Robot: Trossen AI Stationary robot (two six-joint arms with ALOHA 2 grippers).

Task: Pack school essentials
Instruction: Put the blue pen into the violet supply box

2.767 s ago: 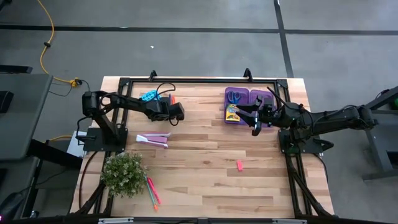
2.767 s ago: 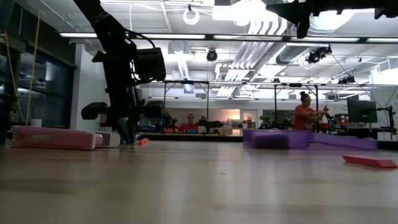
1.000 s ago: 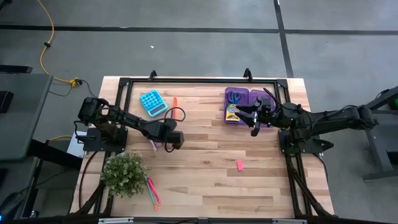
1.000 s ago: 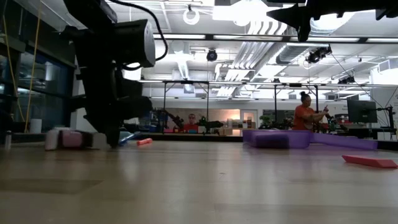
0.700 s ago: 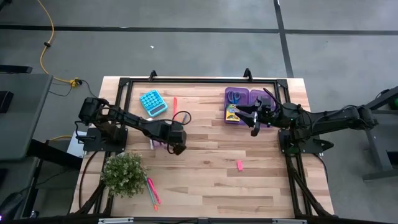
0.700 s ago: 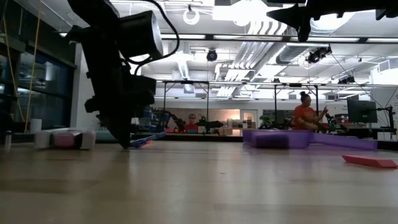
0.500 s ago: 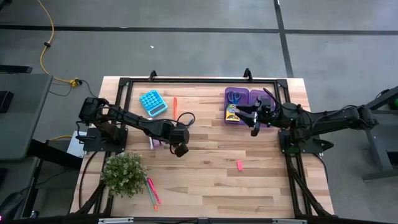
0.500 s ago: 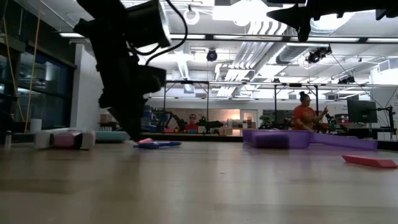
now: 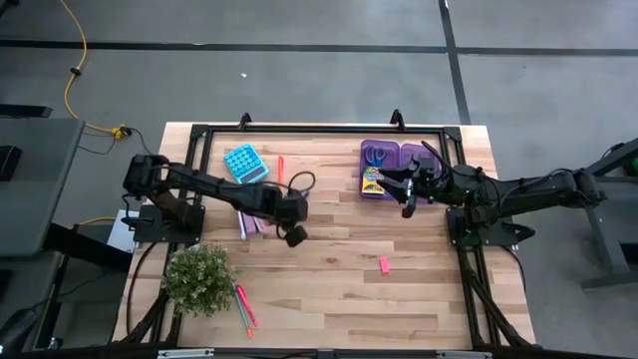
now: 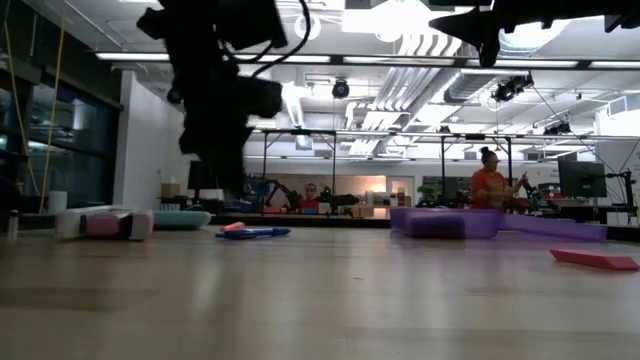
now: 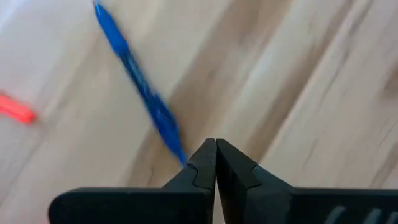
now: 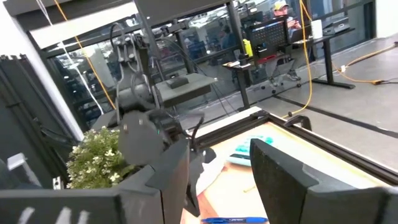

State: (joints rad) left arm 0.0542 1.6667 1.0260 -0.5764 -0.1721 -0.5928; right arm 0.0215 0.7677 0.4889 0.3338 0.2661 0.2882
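My left gripper (image 9: 296, 236) is shut and hangs above the table's middle left, clear of the wood in the low view (image 10: 228, 183). Below it a blue pen (image 11: 137, 81) lies flat on the table (image 10: 255, 232). The purple case (image 9: 384, 160) at the far right holds scissors (image 9: 377, 154) and a yellow-green crayon box (image 9: 372, 181). My right gripper (image 9: 407, 196) is open, level, high above that case, with nothing between its fingers (image 12: 217, 180). A pink eraser (image 9: 384, 264) lies on the wood right of centre.
A teal calculator (image 9: 243, 163) and an orange pen (image 9: 280, 164) lie at the far left. A pink case (image 10: 105, 222) and loose pens (image 9: 244, 222) lie under my left arm. The potted plant (image 9: 198, 278) stands near left, with pens (image 9: 243, 305) beside it.
My left gripper, now shut, has gone toward the table's right edge and risen off the wood, rolling about its wrist. The blue pen, first hidden behind the gripper and then slanted at its tip, now lies flat on the table below it.
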